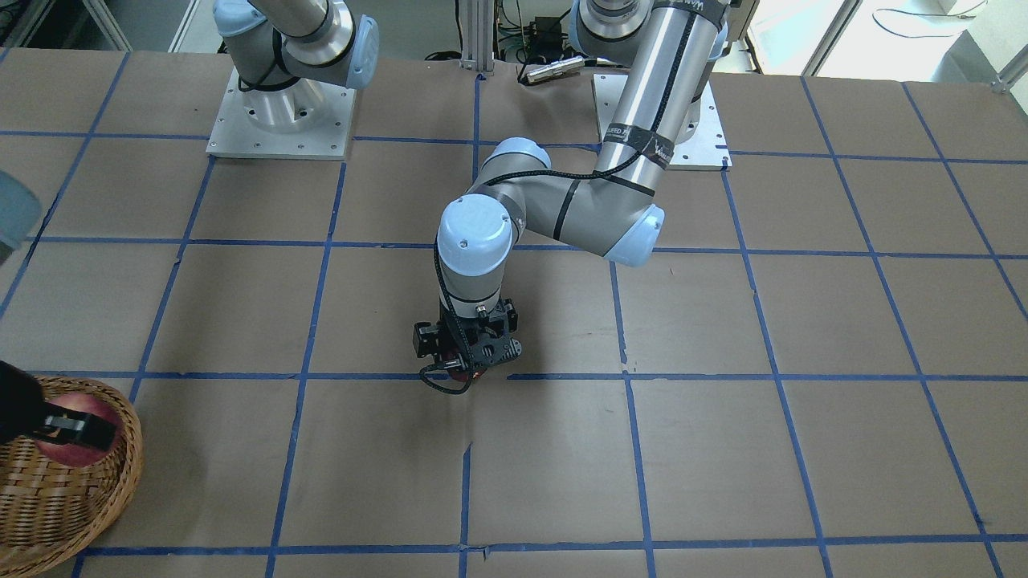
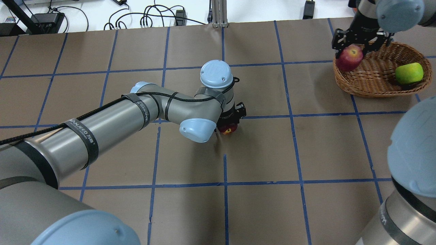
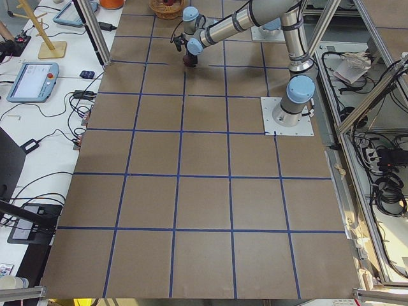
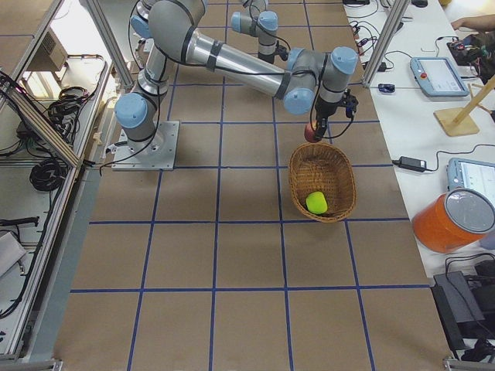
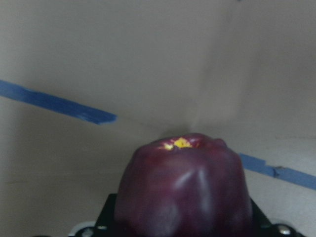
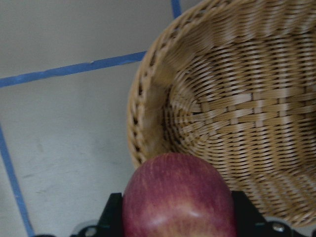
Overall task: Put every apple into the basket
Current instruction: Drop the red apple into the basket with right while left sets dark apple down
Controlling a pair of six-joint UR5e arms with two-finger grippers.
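— Where was the maroon apple (image 5: 182, 192)?
— At the middle of the table (image 2: 306, 153), between the opening fingers of the left hand (image 1: 468, 357). It looked firm, smooth and probably slippery, so best held across its widest part. The right hand (image 2: 354, 44) held the red apple (image 2: 349, 58) over the rim of the basket (image 2: 374, 89). The green apple (image 2: 409, 73) lay inside.

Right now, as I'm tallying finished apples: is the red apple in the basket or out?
Out. The right gripper holds the red apple over the basket rim; only the green apple lies inside.
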